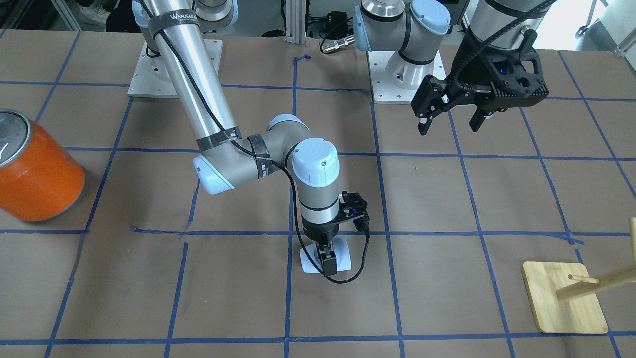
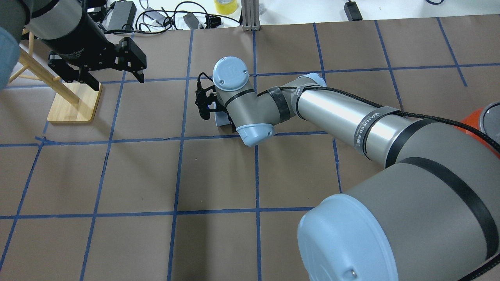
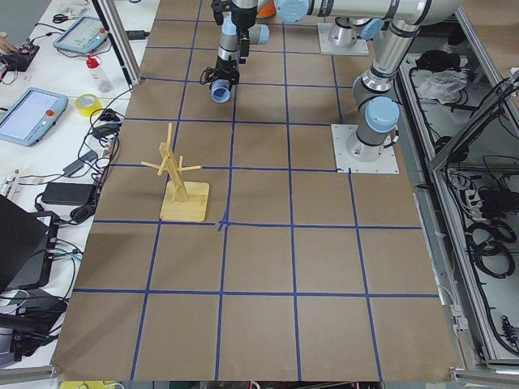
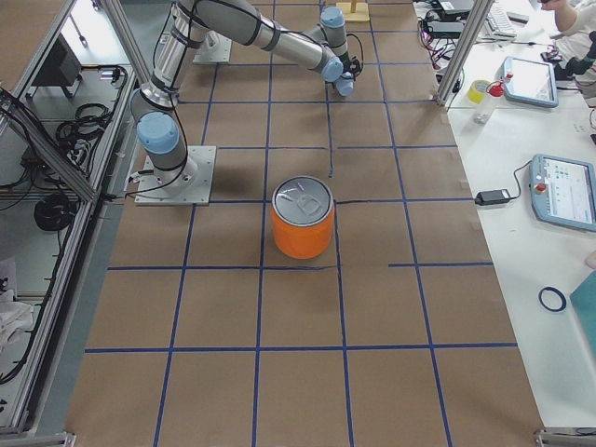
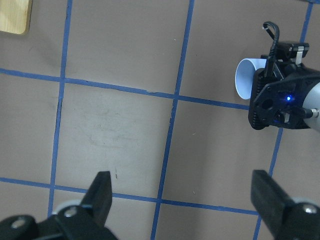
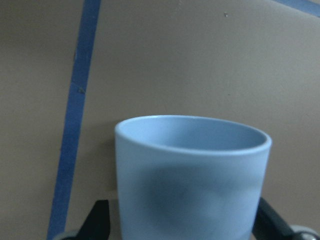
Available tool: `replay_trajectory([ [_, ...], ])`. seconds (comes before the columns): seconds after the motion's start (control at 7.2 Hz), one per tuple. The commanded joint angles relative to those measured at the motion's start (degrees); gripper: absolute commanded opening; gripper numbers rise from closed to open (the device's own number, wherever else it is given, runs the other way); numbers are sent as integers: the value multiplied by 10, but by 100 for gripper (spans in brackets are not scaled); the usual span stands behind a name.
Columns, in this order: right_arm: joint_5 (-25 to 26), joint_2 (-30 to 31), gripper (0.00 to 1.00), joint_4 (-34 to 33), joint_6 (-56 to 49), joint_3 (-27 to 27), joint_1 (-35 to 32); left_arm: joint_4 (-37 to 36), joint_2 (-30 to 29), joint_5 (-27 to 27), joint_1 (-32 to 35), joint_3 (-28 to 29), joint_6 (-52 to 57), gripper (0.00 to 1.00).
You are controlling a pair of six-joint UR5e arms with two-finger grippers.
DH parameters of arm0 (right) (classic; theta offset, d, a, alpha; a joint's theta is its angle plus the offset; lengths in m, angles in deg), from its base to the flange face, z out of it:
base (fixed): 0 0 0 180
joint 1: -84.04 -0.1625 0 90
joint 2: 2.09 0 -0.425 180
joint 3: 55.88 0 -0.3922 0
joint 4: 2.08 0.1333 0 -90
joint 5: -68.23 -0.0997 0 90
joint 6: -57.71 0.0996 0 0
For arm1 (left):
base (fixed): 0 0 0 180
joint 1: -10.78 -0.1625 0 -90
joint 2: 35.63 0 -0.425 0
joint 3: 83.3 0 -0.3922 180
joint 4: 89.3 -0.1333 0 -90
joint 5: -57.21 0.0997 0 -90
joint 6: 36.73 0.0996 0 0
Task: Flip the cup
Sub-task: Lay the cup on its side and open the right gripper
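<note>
The pale blue cup [image 1: 309, 262] lies on its side on the brown paper table near the middle. The left wrist view shows its open mouth [image 5: 245, 77]. My right gripper [image 1: 328, 263] points straight down over it with one finger on each side. In the right wrist view the cup [image 6: 192, 180] fills the space between the two fingers [image 6: 99, 220], and a thin gap shows on the left. The gripper is open around the cup. My left gripper [image 1: 449, 122] is open and empty, raised well away near its base. It also shows in the overhead view [image 2: 113, 80].
A big orange can [image 1: 37, 169] with a silver top stands far off toward the robot's right. A wooden peg stand [image 1: 564, 298] on a square base sits toward the robot's left. Blue tape lines grid the table.
</note>
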Motion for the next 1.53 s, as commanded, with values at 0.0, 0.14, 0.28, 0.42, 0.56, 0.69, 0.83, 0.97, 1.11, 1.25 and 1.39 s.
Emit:
replay_trajectory([
  [0.0,-1,1,100,-1,8,-2,0,2,1,2,1,3,23,100],
  [0.14,-1,5,100,0,9,-7,0,5,2,4,0,4,24,100],
  [0.28,0,14,100,-1,30,-8,2,5,2,6,-1,4,24,100],
  [0.42,2,33,99,1,83,-9,10,5,3,9,-1,4,24,100],
  [0.56,8,56,99,8,124,-8,19,5,2,9,-1,2,22,100],
  [0.69,10,75,99,30,158,-7,43,5,-1,10,0,-4,17,100],
  [0.83,10,96,99,55,224,-6,79,3,-3,11,0,-3,17,100],
  [0.97,10,123,100,90,299,-5,115,5,1,19,0,3,17,100],
  [1.11,9,148,100,135,366,-4,153,5,-3,35,1,3,18,100],
  [1.25,4,169,100,192,438,-4,189,5,-12,28,1,3,17,100],
  [1.39,13,198,100,225,568,-4,216,2,-23,14,0,-4,16,100],
])
